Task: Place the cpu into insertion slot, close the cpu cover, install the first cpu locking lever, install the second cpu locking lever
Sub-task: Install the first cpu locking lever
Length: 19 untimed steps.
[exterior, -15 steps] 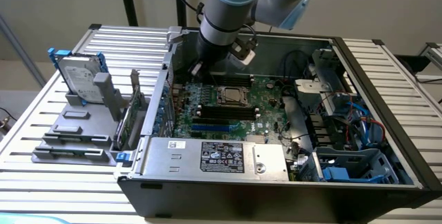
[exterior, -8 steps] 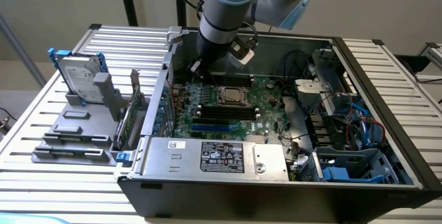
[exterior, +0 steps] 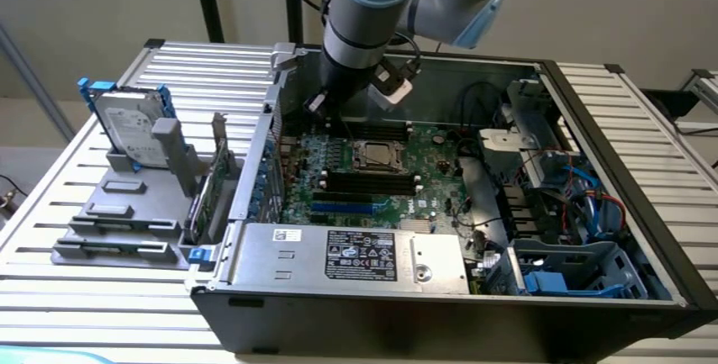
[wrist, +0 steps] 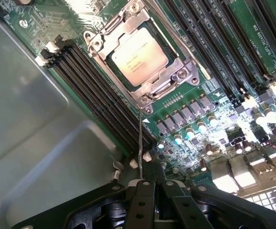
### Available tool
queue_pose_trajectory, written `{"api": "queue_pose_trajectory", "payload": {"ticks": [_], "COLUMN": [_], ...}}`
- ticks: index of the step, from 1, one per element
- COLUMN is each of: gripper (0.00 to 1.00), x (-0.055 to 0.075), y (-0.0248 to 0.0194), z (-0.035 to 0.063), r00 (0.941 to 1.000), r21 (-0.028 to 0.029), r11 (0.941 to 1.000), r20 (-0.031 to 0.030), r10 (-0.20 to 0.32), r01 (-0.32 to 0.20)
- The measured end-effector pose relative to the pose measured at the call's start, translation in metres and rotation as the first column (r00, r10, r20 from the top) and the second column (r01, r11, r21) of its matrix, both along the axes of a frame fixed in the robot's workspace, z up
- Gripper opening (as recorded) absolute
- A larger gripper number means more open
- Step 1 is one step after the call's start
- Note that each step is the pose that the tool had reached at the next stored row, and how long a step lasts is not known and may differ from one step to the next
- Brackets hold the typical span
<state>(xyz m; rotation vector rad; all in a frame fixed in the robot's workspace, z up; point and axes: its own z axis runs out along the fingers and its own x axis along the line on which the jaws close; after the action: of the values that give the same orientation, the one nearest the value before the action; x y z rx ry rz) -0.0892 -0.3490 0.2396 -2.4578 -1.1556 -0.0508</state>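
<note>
First, closest to the wrist camera, we see the two black fingers (wrist: pixel 141 205) of the gripper (wrist: pixel 153 185) pressed together, with no gap between them. A thin metal locking lever (wrist: pixel 140 143) runs from just past their tips to a corner of the insertion slot (wrist: pixel 94 42). Its near end meets the fingertips, but they do not pinch it and at most push on it, though the end of the wire is lost against the dark fingers. We judge that the fingers are closed so they can act as one narrow tool on such a slim wire. Beyond a bank of long black memory slots (wrist: pixel 95 81), the cpu (wrist: pixel 138 56) lies flat in the slot, silver top up. The cpu cover (wrist: pixel 173 78) is folded down over it with its window framing the chip, so those two steps look done. A second wire seems to lie along one side of the cover, though glare keeps us from telling whether it is latched. In the exterior view, a slatted desk (exterior: pixel 67 313) carries an open computer case (exterior: pixel 449 313). The green motherboard (exterior: pixel 432 171) lies on the floor of the case, and the arm (exterior: pixel 365 11) reaches down inside near its far wall.
</note>
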Motion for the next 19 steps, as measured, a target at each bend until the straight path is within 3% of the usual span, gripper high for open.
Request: {"api": "queue_pose_trajectory", "payload": {"ticks": [5,7,11,19], "gripper": [0.11,0.11,0.11,0.11], "x": [0.0,0.0,0.005,0.026], "y": [-0.0003,-0.0005,-0.0008,-0.0011], "z": [0.0017,0.0017,0.0017,0.0017], "r00": [0.9994,0.9992,0.9991,0.9991], "r21": [0.0228,0.0278,0.0301,0.0304], "r11": [0.9991,0.9988,0.9987,0.9986], "r20": [-0.0006,-0.0008,-0.0016,-0.0017], "r10": [-0.035,-0.04,-0.042,-0.043], "r01": [0.035,0.04,0.042,0.043]}}
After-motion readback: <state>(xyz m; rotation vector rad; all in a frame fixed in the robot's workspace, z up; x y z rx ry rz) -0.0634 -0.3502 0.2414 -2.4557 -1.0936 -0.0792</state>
